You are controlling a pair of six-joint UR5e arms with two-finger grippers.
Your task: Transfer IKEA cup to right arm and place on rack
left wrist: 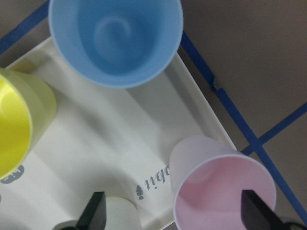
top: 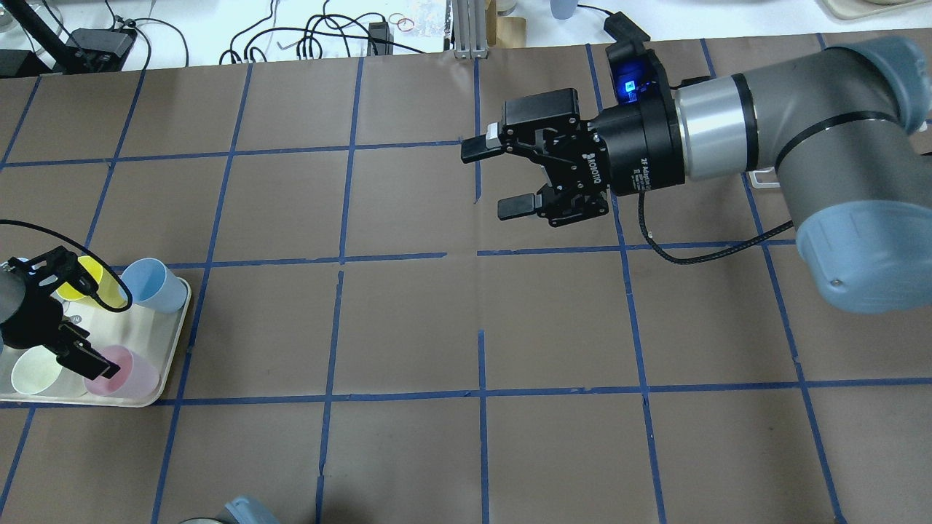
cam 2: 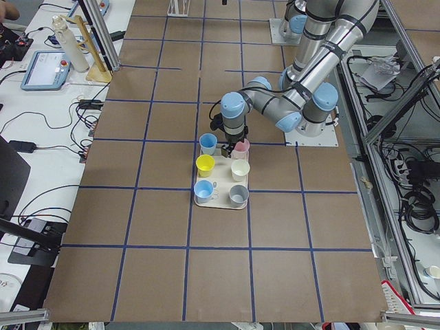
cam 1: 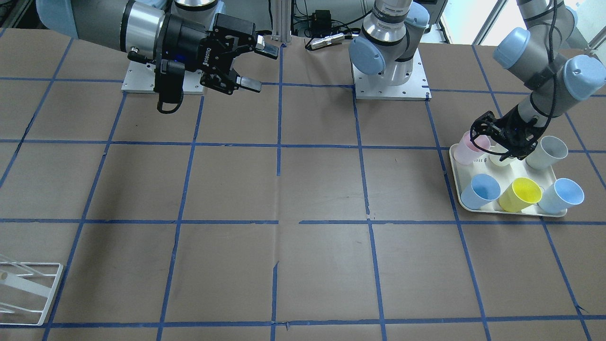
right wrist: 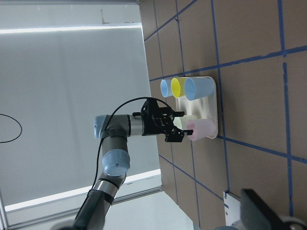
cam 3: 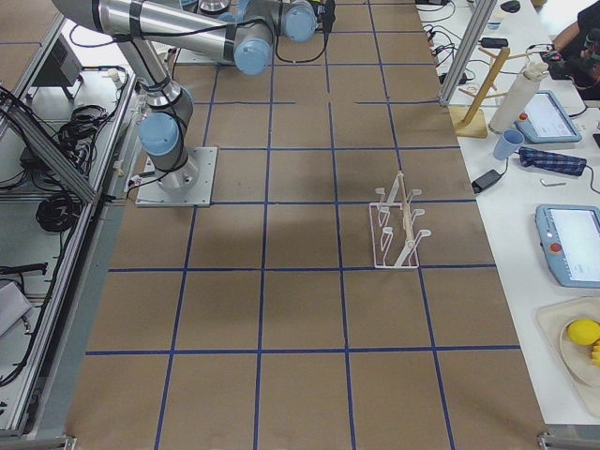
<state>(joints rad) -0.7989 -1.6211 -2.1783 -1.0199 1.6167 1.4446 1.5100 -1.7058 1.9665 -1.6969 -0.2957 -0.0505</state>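
Note:
The pale pink IKEA cup (cam 1: pixel 470 148) stands at a corner of the cream tray (cam 1: pixel 473 207); it also shows in the overhead view (top: pixel 135 372) and the left wrist view (left wrist: pixel 221 191). My left gripper (cam 1: pixel 494 142) hangs open just above the tray (top: pixel 177 342). One finger is at the pink cup's rim, the other toward a cream cup (top: pixel 102 290); it holds nothing. My right gripper (top: pixel 495 178) is open and empty, held sideways in the air far from the tray. The white wire rack (cam 3: pixel 398 232) stands on the right arm's side of the table (cam 1: pixel 26 289).
The tray also holds two light-blue cups (cam 1: pixel 480 190) (cam 1: pixel 562 195), a yellow cup (cam 1: pixel 521 194) and cream cups (cam 1: pixel 547 152). The tray reads "Rabbit" (left wrist: pixel 153 182). The brown table has blue tape lines (cam 1: pixel 279 222). Both arm bases (cam 1: pixel 390 80) stand at the table's robot side.

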